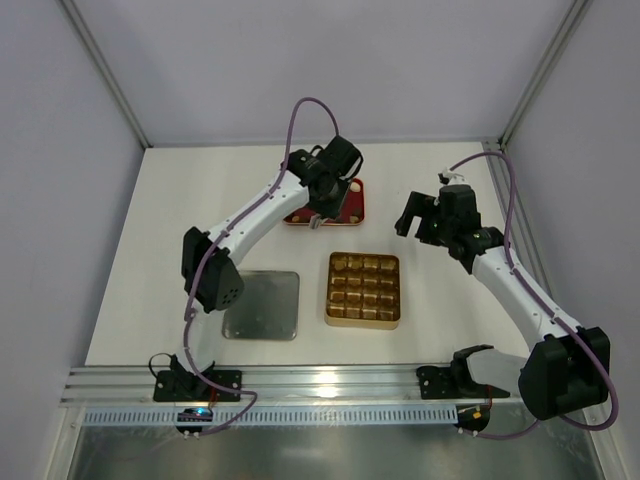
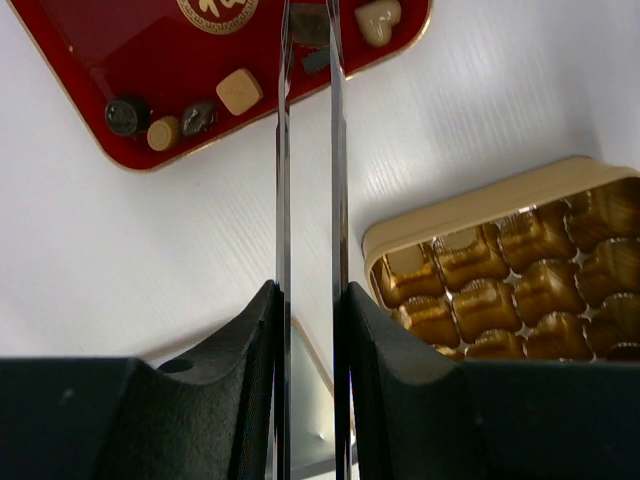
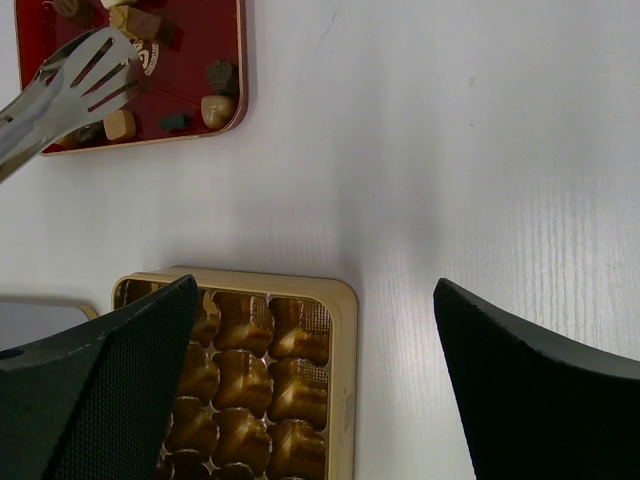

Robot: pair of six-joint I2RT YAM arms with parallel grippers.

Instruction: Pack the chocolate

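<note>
Table (image 1: 150, 260): carrying both trays, set between the two arms so either can reach.

Gold tray (image 1: 362, 324): sitting centre, nearest the bases. No piece is showing in the cells in view, so packing looks barely begun.

Red tray (image 1: 357, 205): lying just beyond it, serving as the supply.

Right gripper (image 3: 315, 300): hanging spread wide, empty, over the gold tray's right edge, apparently standing by.

Left gripper (image 2: 310, 330): clamping partway closed on the tongs (image 3: 70, 80), probably because the pieces are too small for its fingers. The slotted tips are reaching over the red tray. Cannot tell if they are pinching anything.

Chocolate (image 2: 239, 91): lying loose in the red tray. Small dark, tan and cream pieces, round, square and one heart-shaped.
</note>
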